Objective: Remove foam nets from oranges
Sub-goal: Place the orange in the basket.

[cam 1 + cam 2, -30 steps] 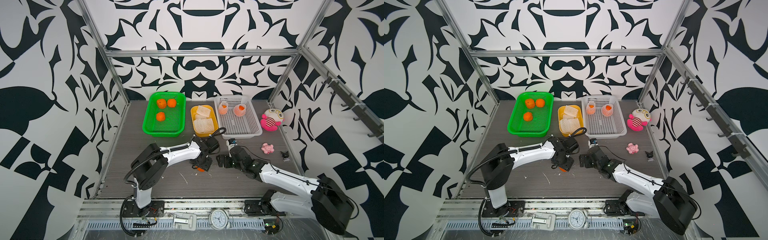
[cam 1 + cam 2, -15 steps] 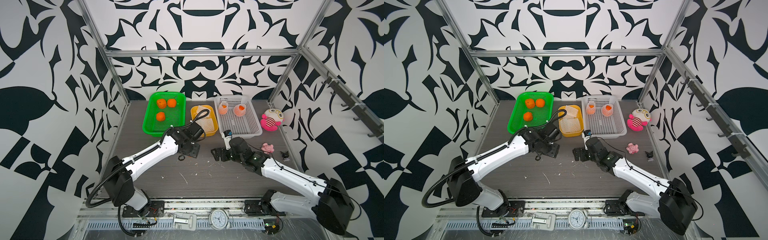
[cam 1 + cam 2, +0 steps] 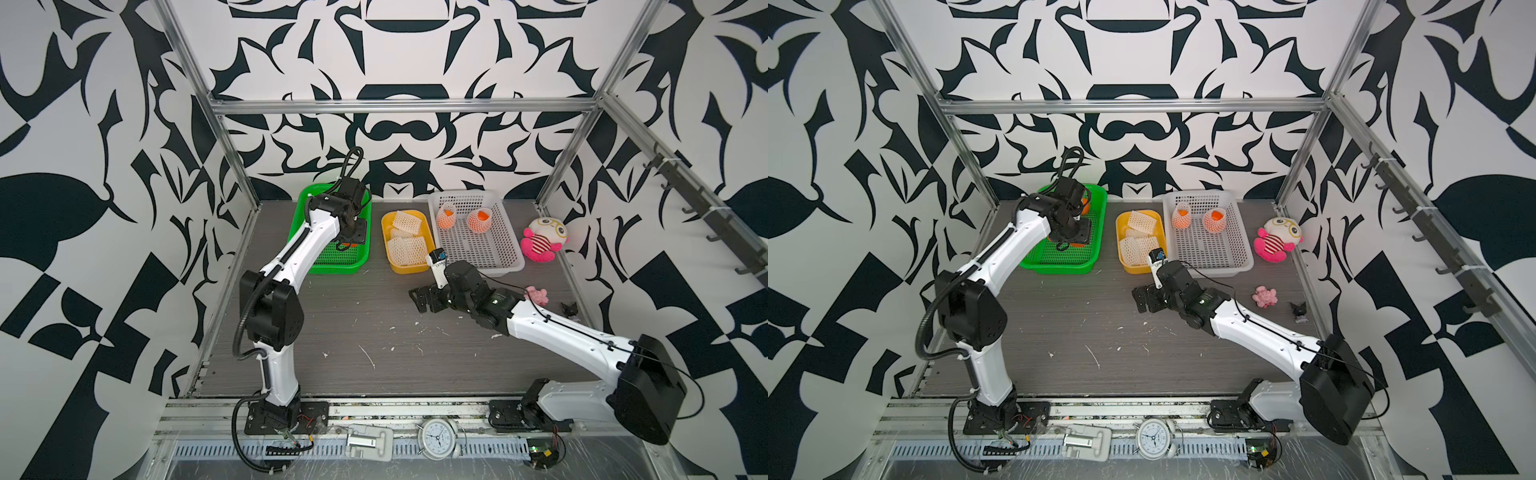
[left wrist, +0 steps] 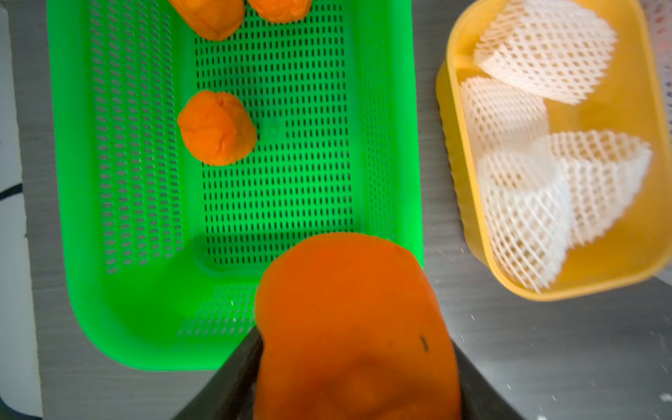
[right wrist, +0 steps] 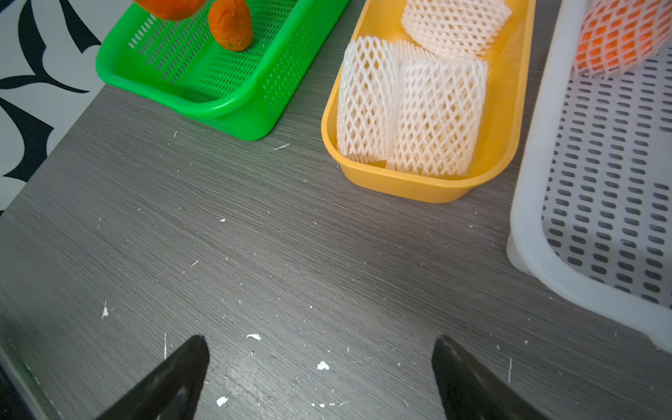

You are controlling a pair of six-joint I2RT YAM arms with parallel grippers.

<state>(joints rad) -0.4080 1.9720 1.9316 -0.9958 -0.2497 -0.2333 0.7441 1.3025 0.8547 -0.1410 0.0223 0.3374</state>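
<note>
The table (image 3: pixel 374 332) is laid out as a sorting line, which explains where everything sits. The white basket (image 3: pixel 498 271) holds fruit waiting to be stripped, so two netted oranges (image 3: pixel 446 216) sit at its far end. The green basket (image 3: pixel 332 268) takes finished fruit, and three bare oranges (image 4: pixel 216 127) lie in it. Between the two, the yellow tray (image 3: pixel 409 269) collects the empty foam nets (image 5: pixel 411 116), with several piled flat inside. The left gripper (image 4: pixel 354 345) hangs above the green basket with its jaws clamped on a fourth orange (image 4: pixel 345 291). I judge it is held high so it can drop in without knocking the others. The right gripper (image 5: pixel 320 349) hovers well above bare table in front of the yellow tray, jaws spread wide and empty. It is probably placed there to go for the next netted orange. By this layout four look done and two remain.
</note>
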